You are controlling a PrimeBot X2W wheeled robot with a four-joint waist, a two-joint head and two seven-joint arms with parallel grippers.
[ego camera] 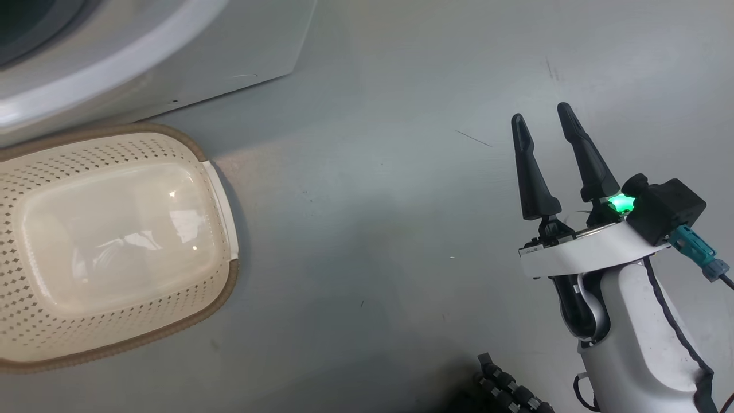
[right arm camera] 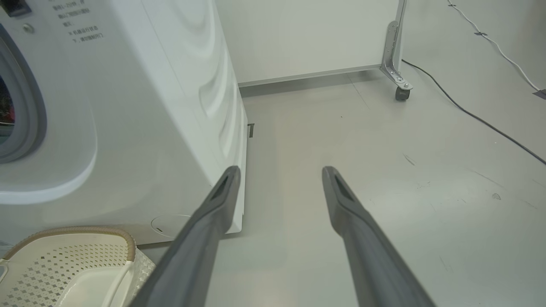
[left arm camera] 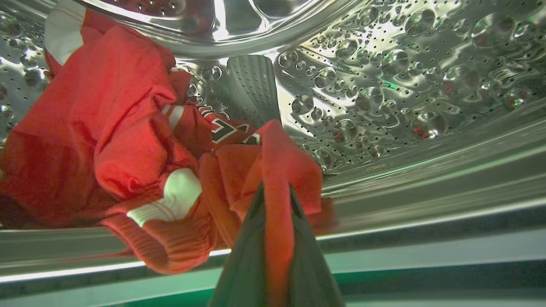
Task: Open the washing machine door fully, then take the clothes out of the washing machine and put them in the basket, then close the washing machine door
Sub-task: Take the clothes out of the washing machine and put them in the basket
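Lower centre, the left gripper point(left arm camera: 276, 192) pinches a fold of the soft, light red jersey point(left arm camera: 106, 128); this thin fold seems a safe hold.

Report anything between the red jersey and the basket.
Nothing visible blocks it. The left tool is shut on the clothes inside the drum; only the drum's front lip lies ahead. The basket sits empty by the washing machine; the right tool is open, off aside.
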